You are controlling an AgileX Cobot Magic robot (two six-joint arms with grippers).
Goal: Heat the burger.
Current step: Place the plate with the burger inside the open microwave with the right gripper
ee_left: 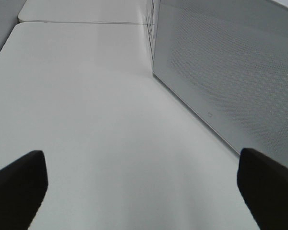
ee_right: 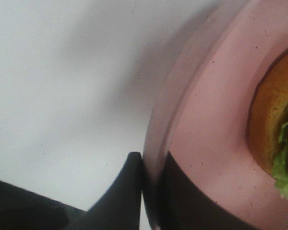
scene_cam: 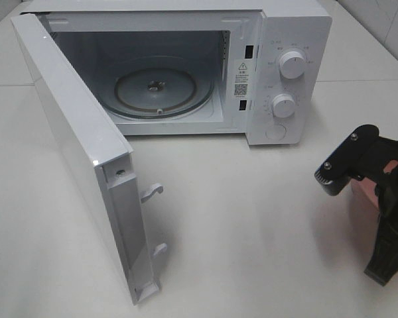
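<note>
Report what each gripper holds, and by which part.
Right gripper pinches the round pink plate by its rim, with the small tan-bun burger on it. Left gripper is open, holding nothing.

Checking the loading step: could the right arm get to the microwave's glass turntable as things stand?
Probably yes: the door stands wide open on the left, the turntable is bare, and only table lies between it and the right pincer holding the plate.

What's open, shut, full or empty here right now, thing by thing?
Microwave door: wide open.
Glass turntable: bare, nothing on it.
Left pincer: open, holding nothing.
Right pincer: shut on the rim of the pink plate.
Burger: resting on that plate.
</note>
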